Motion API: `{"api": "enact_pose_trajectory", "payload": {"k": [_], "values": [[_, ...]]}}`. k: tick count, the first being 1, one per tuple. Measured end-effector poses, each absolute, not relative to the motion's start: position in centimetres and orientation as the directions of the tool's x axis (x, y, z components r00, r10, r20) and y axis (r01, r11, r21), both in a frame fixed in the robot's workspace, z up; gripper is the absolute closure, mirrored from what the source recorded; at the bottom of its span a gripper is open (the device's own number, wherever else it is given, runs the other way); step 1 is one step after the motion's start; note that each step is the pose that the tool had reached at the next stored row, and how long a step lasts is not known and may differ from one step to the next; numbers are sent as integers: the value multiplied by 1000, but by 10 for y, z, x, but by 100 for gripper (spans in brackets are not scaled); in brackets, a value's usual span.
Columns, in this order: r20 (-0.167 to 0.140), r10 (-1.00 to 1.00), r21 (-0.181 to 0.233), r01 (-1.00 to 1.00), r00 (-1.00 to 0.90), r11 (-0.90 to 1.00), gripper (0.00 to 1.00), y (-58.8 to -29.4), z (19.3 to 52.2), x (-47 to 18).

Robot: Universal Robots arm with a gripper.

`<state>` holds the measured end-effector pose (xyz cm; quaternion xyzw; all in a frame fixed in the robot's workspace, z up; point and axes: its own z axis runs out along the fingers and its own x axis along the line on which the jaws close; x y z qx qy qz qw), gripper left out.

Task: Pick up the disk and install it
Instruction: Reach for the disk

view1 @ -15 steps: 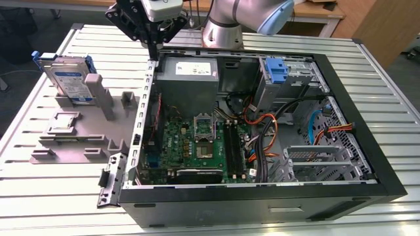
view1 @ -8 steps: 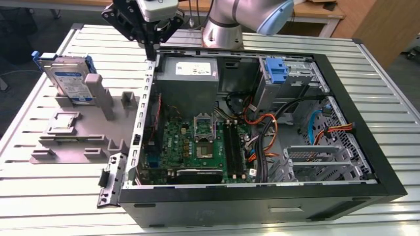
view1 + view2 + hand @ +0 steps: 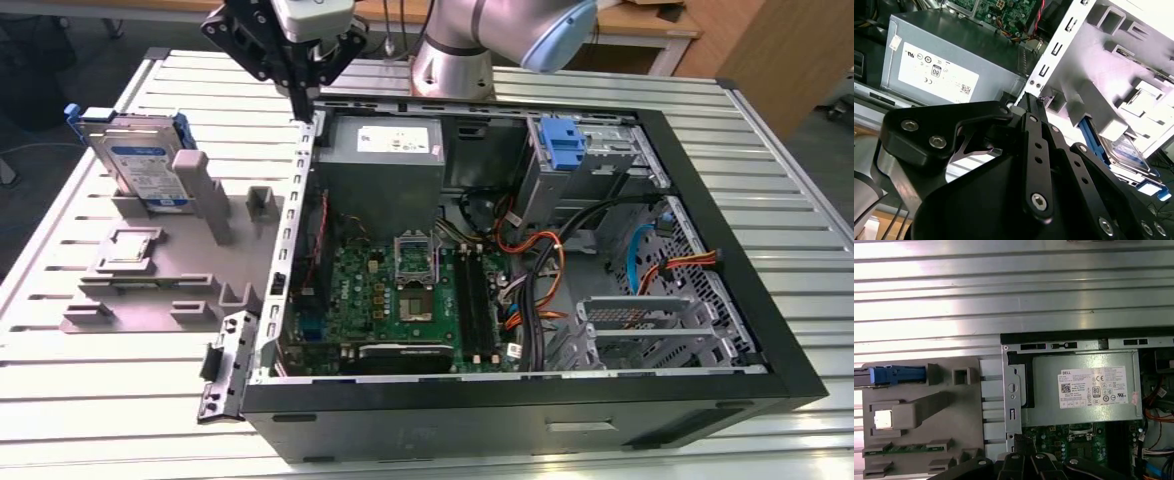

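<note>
Disk upright in the holder, gripper empty near the case corner

The disk [image 3: 139, 160] is a flat grey metal drive with a white-and-blue label and a blue bracket on its edges. It stands on its edge in the grey holder [image 3: 160, 275], at the exterior view's left. The gripper [image 3: 307, 106] hangs over the case wall [image 3: 296, 190] beside the power supply [image 3: 380, 150], its jaws together and holding nothing.

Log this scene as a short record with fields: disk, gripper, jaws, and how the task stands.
disk: upright in the grey fixture, on the exterior view's left of the computer case; not held
gripper: over the case's wall, beside the power supply, apart from the disk
jaws: shut, nothing between them
task state: disk not yet picked up
</note>
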<state>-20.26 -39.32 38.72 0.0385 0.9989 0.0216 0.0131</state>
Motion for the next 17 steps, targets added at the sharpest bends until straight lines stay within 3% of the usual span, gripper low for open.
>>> {"api": "enact_pose_trajectory", "payload": {"k": [17], "values": [[-24, 84, 44, 83, -996, 996, 90, -380, 385, -229]]}}
